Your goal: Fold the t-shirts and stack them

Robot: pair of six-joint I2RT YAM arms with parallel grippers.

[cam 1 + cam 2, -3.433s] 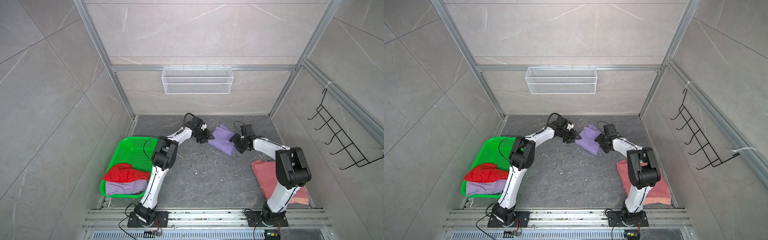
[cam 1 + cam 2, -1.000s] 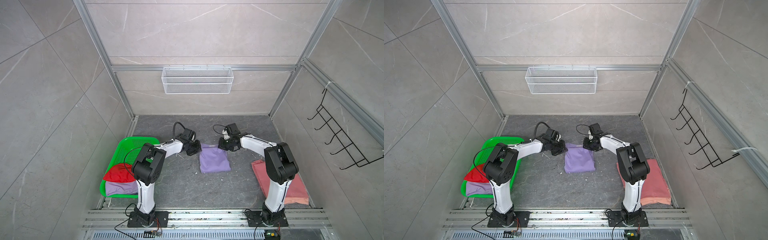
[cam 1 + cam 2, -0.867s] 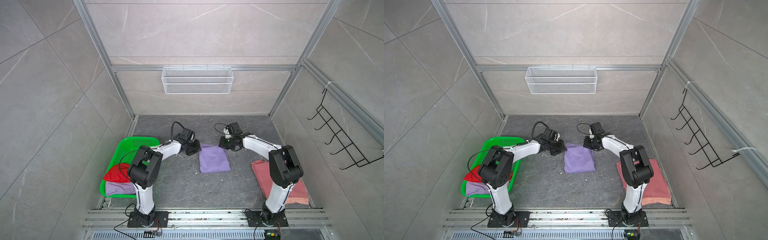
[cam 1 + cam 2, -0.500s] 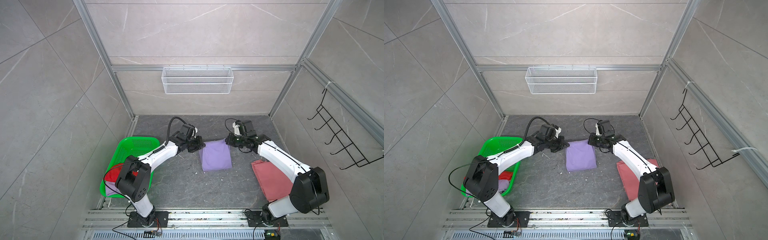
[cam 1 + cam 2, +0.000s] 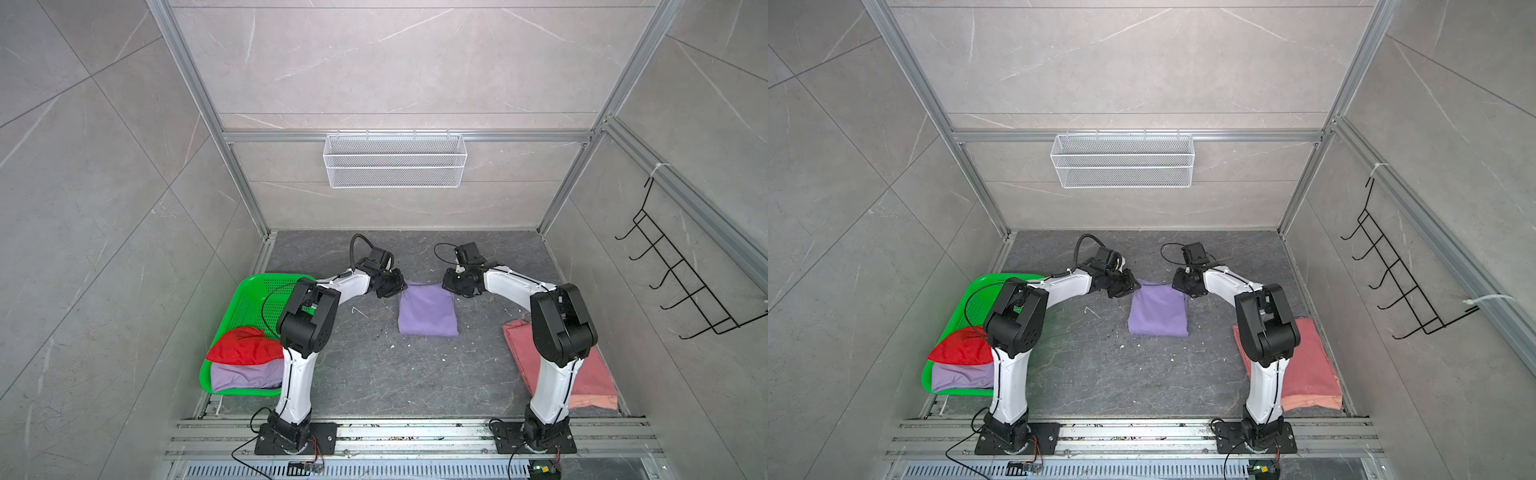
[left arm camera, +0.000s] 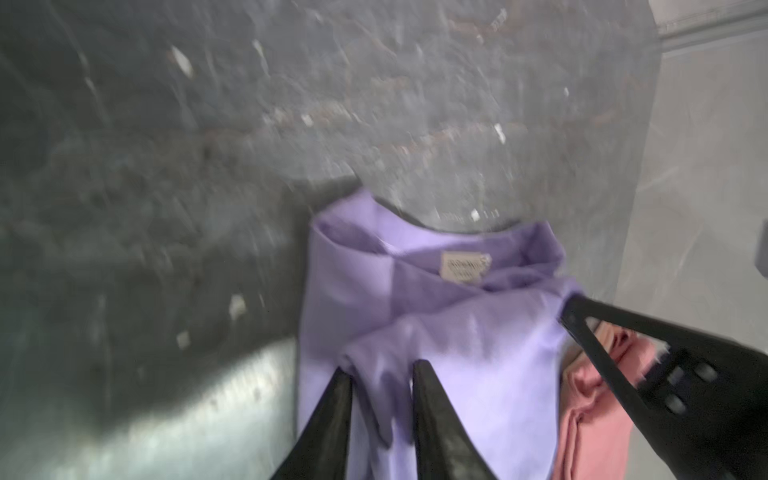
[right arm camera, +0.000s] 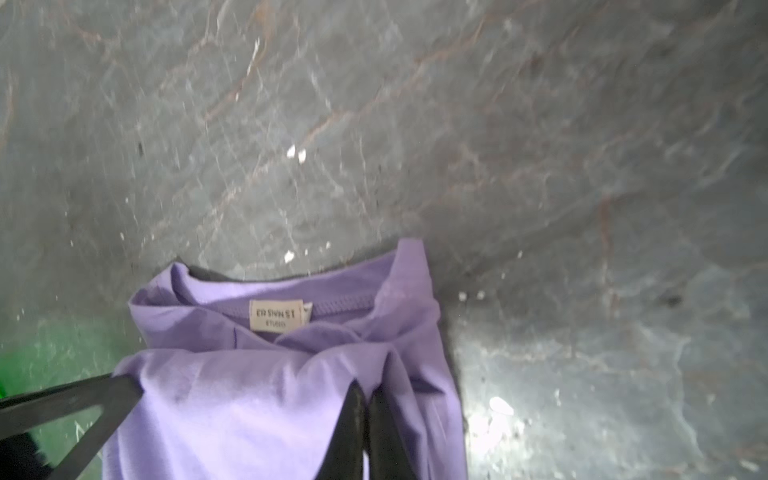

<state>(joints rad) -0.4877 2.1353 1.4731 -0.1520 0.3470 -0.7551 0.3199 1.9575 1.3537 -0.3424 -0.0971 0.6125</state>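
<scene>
Left wrist view, blurred: my left fingers (image 6: 332, 415) stand slightly parted with a fold of the lavender t-shirt (image 6: 478, 353) between them. I cannot tell whether they grip it. Right wrist view: my right fingers (image 7: 347, 432) are nearly pressed together, pinching another fold near the collar label. Both top views: that shirt lies folded in the middle of the counter (image 5: 374, 374), my arms at its far corners. By my right arm's base lies the salmon t-shirt (image 5: 594, 380); the red t-shirt (image 5: 243, 347) sits in the green basket (image 5: 249, 291).
</scene>
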